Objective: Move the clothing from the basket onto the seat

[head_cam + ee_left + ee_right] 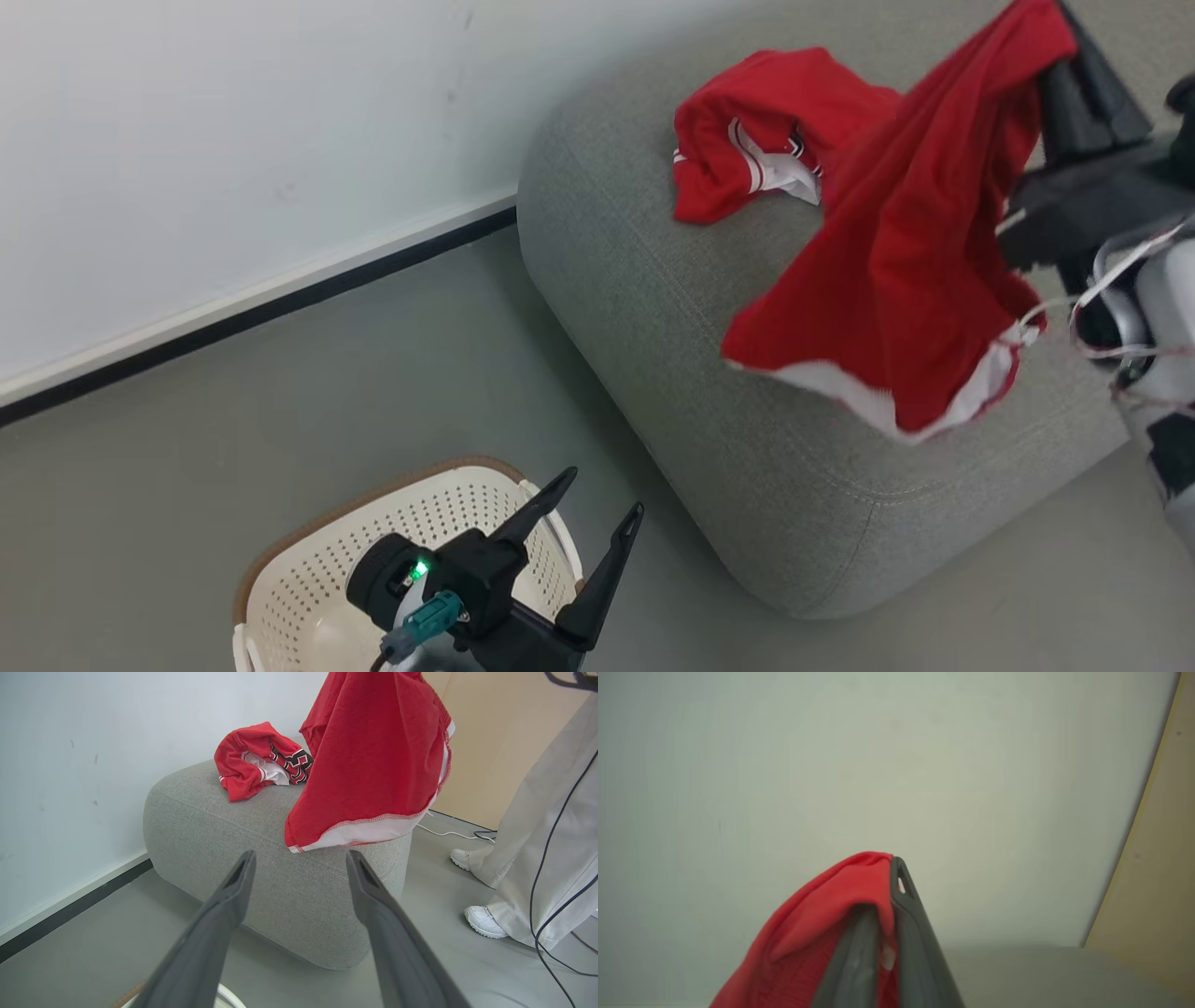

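One red garment (756, 140) lies crumpled on the far part of the grey seat (653, 308), also visible in the left wrist view as the crumpled garment (243, 760) on the seat (224, 826). A second red garment (906, 233) with a white hem hangs over the seat from my right gripper (1064, 47), which is raised at the upper right. The right wrist view has that gripper (894, 865) shut on the red fabric (808, 938). My left gripper (600, 497) stands open above the cream basket (308, 569), nothing between its fingers (233, 896).
A white wall with a dark skirting strip (261, 308) runs behind the basket and the seat. A person's legs in pale trousers (537, 835) and white shoes stand on the grey floor right of the seat, with cables (448, 834) nearby.
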Controlling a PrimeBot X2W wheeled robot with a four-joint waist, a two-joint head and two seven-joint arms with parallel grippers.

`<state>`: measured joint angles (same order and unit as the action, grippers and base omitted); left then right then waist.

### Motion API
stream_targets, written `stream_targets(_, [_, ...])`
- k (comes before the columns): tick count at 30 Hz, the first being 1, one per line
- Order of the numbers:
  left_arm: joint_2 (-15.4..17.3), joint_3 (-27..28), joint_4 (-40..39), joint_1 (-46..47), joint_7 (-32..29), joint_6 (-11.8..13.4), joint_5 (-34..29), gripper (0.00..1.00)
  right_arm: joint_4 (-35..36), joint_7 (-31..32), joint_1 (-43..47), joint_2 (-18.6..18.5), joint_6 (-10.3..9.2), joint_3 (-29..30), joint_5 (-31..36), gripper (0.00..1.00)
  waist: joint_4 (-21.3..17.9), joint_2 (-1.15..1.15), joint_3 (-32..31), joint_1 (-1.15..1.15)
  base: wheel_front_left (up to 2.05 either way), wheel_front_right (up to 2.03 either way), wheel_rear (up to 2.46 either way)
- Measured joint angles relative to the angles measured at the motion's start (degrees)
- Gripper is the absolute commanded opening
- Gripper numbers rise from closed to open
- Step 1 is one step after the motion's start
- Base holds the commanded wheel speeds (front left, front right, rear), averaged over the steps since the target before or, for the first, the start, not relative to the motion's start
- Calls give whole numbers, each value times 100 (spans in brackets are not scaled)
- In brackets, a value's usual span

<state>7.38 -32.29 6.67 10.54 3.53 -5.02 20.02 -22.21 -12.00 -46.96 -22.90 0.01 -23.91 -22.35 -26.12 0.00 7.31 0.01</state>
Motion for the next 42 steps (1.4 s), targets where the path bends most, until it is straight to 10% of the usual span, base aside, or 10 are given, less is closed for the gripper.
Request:
stream_targets(21, [176, 316, -647, 1056, -303, 101, -265, 100, -1549, 494, -3146, -1214, -305, 1053, 136, 0, 790, 0, 1547, 0, 0, 0, 0])
stream_targets(42, [310, 407, -916, 1522, -403, 105, -399, 100, -3376, 510, -3106, -829, -513, 995, 230, 0, 1651, 0, 2838, 0, 0, 0, 0])
